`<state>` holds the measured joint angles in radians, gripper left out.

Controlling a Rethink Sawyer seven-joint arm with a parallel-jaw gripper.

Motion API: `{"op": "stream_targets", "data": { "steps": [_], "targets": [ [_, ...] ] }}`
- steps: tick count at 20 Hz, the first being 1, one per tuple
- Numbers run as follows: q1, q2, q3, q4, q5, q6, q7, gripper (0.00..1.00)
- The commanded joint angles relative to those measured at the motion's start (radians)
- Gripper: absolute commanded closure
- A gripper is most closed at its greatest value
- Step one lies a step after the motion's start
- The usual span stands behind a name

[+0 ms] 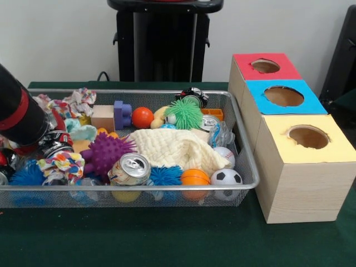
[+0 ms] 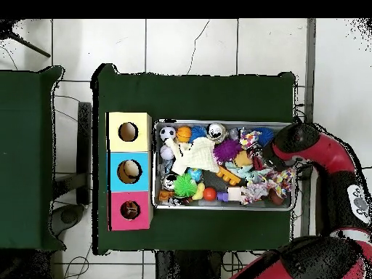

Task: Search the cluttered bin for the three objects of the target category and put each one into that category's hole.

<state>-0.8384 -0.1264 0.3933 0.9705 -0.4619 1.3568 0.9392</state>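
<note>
The wire mesh bin (image 1: 167, 186) sits on the green table, packed with toys, and also shows in the overhead view (image 2: 225, 122). The hole with the red surround (image 1: 265, 66) is on the farthest wooden box, to the right of the bin; in the overhead view (image 2: 129, 209) it is the lowest box on the left. My red and black arm (image 1: 19, 114) reaches down over the bin's left end. The gripper (image 1: 6, 159) is mostly hidden behind the arm, low among the toys.
The blue-surround hole (image 1: 283, 95) and the yellow-surround hole (image 1: 308, 137) are on the nearer boxes. The bin holds a soda can (image 1: 129, 168), soccer ball (image 1: 226, 178), purple spiky ball (image 1: 105, 153), green fuzzy ball (image 1: 183, 114), cream cloth (image 1: 172, 147), orange ball (image 1: 142, 117) and wooden block (image 1: 103, 118).
</note>
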Motion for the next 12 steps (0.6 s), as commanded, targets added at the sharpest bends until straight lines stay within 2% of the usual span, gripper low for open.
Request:
{"op": "stream_targets", "data": {
  "steps": [1, 3, 6, 12],
  "targets": [
    [0.014, 0.129, 0.198, -0.164, -0.075, -0.376, -0.351, 1.00],
    [0.019, 0.133, 0.196, -0.175, -0.085, -0.353, -0.333, 1.00],
    [0.013, 0.122, 0.167, -0.141, -0.087, -0.365, -0.231, 1.00],
    [-0.040, -0.023, 0.078, 0.148, -0.082, -0.547, 0.042, 1.00]
  ]
}}
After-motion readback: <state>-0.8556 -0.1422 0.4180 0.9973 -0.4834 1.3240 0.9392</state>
